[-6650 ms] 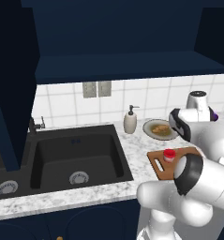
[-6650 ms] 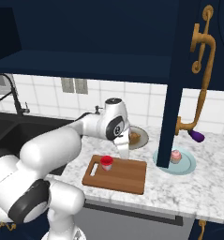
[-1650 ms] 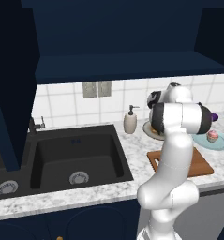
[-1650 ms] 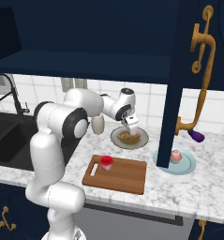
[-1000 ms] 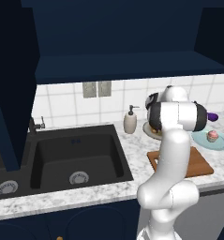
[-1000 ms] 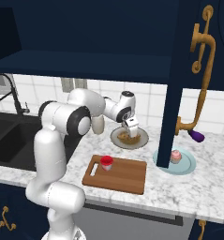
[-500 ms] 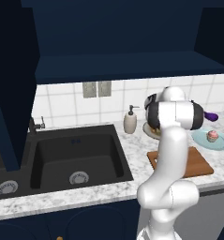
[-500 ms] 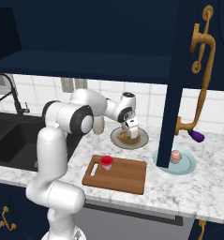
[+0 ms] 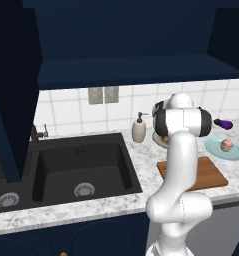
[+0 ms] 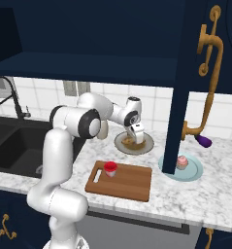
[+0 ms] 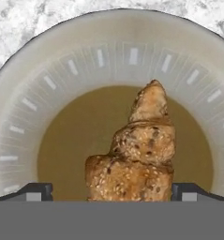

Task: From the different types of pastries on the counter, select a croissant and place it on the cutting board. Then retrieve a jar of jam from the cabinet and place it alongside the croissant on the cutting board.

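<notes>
**End effector low over croissant plate, fingers apart**

End effector point(image 10: 136, 137) was down over the beige plate point(image 10: 145, 146) at the far side of the counter point(image 10: 219, 194). Fingers stood wide apart, one on each side of the croissant point(image 11: 140, 147), which lay on the plate; contact could not be judged. Jar of jam point(image 10: 110, 168) stood on the left end of the cutting board point(image 10: 132, 182). Cupcake point(image 10: 182, 162) sat on a blue plate point(image 10: 197, 171) to the right.
</notes>
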